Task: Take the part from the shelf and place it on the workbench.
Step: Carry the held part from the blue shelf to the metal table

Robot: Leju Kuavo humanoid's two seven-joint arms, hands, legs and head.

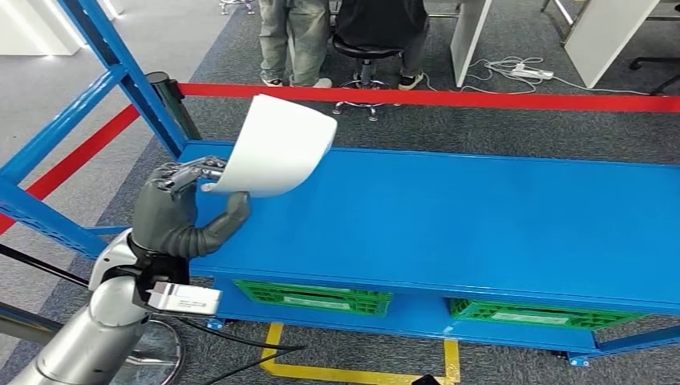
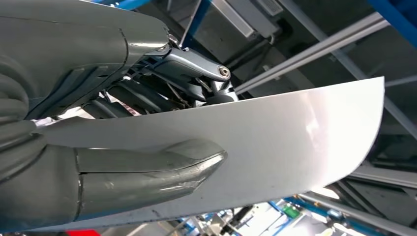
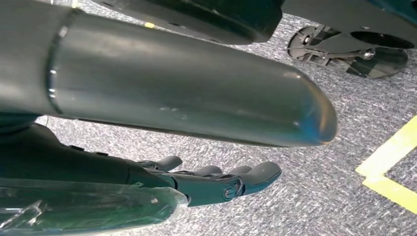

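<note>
A curved white part is held tilted, its long axis rising away from the left hand, above the near-left end of the blue shelf. It is pinched between thumb and fingers. The right hand is seen released over carpet. Two green crates are noted below; their contents cannot be told.
</note>
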